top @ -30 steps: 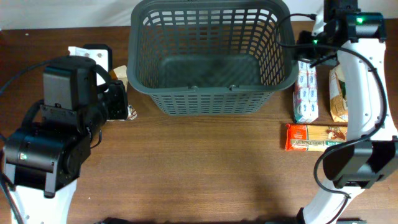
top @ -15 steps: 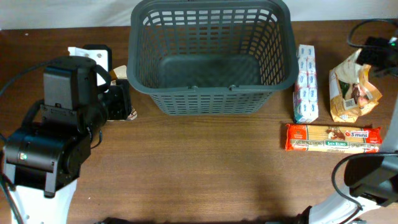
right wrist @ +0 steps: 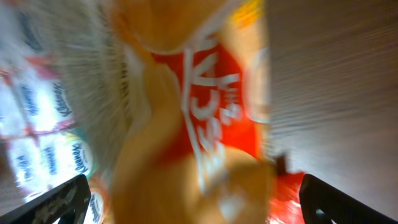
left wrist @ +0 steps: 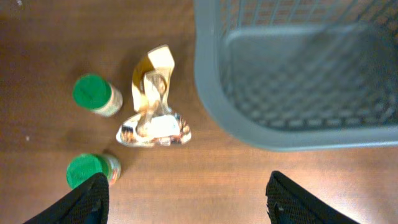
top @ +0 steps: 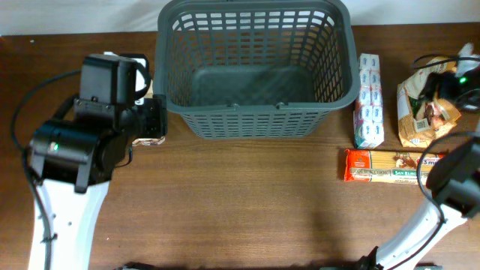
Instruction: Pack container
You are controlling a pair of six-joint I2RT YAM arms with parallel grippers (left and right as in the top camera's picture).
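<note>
The dark grey slotted container (top: pixel 255 114) stands at the back middle of the table with nothing in it; its rim (left wrist: pixel 249 130) fills the upper right of the left wrist view. My left gripper (top: pixel 154 121) (left wrist: pixel 186 205) hovers open just left of it, over bare wood. Ahead of that gripper lie a crumpled gold bag (left wrist: pixel 152 102) and two green-lidded jars (left wrist: pixel 94 93) (left wrist: pixel 87 169). On the right, my right gripper (top: pixel 442 88) (right wrist: pixel 196 205) hangs wide open directly above an orange snack bag (top: pixel 424 112) (right wrist: pixel 186 124), which is blurred in the wrist view.
A pack of tissues (top: pixel 367 101) (right wrist: pixel 37 106) lies between the container and the snack bag. A red pasta box (top: pixel 386 165) lies nearer the front, to the right. A white and black object (top: pixel 112 64) sits behind the left arm.
The right arm swung from the container's back right corner out to the snack bag, and its jaws opened. The left arm lowered slightly and opened its jaws.
</note>
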